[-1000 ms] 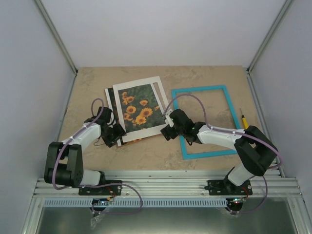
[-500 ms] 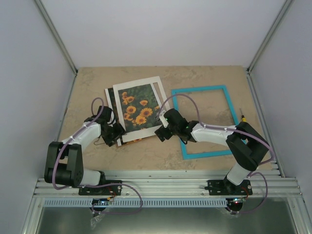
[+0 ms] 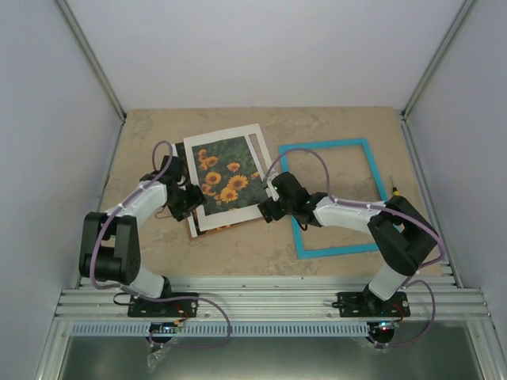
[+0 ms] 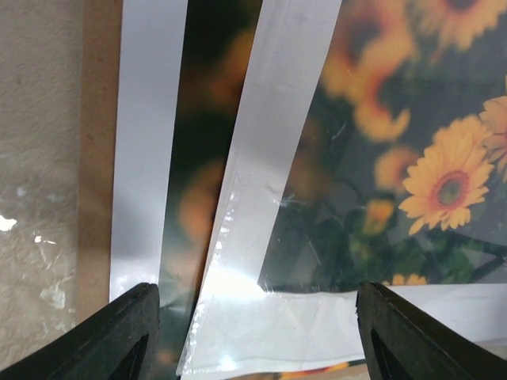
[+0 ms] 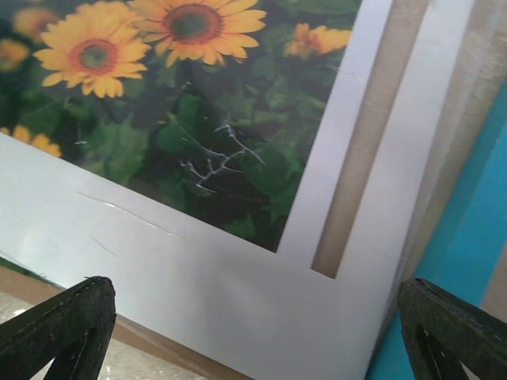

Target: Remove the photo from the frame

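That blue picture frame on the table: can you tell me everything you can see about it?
The frame is a thin turquoise rectangle, seemingly painted, lying flat on the right half of the marbled table. It is empty: bare tabletop shows through its opening. The right arm reaches across its left side and near right corner and hides those parts. The photo and white mat lie just to its left; whether they touch it is unclear. A yellow-handled tool lies by its right side.

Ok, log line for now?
frame: empty | photo: under white mat | left gripper: open, mat's left side | right gripper: open, mat's near-right corner
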You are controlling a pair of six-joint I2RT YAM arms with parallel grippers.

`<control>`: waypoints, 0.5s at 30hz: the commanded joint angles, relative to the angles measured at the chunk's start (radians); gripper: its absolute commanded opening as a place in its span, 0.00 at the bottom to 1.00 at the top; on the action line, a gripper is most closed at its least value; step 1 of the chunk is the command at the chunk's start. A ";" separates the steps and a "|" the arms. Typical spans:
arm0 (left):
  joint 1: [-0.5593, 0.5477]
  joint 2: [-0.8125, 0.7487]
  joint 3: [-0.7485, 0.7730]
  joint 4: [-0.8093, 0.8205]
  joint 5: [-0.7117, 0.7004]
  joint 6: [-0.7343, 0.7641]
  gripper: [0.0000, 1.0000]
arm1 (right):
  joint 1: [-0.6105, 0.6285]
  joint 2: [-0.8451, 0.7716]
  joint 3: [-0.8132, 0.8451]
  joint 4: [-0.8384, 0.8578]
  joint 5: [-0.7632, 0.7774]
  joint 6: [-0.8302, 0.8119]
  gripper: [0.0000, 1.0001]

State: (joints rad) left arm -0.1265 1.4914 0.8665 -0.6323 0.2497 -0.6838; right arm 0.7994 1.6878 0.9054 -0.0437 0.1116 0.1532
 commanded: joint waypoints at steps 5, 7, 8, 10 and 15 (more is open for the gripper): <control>-0.015 0.093 0.065 0.015 0.025 0.052 0.69 | -0.025 -0.037 -0.024 -0.011 0.033 0.035 0.98; -0.030 0.109 0.070 0.021 0.026 0.051 0.69 | -0.029 -0.036 -0.025 -0.014 0.034 0.037 0.98; -0.037 0.118 0.074 0.022 0.026 0.053 0.69 | -0.029 -0.036 -0.023 -0.016 0.036 0.036 0.98; -0.047 0.135 0.074 0.025 0.027 0.053 0.69 | -0.030 -0.037 -0.022 -0.016 0.037 0.037 0.98; -0.076 0.154 0.074 0.029 0.040 0.047 0.69 | -0.030 -0.037 -0.020 -0.019 0.037 0.037 0.98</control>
State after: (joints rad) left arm -0.1787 1.6306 0.9230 -0.6109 0.2607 -0.6460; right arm 0.7742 1.6733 0.8909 -0.0498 0.1322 0.1799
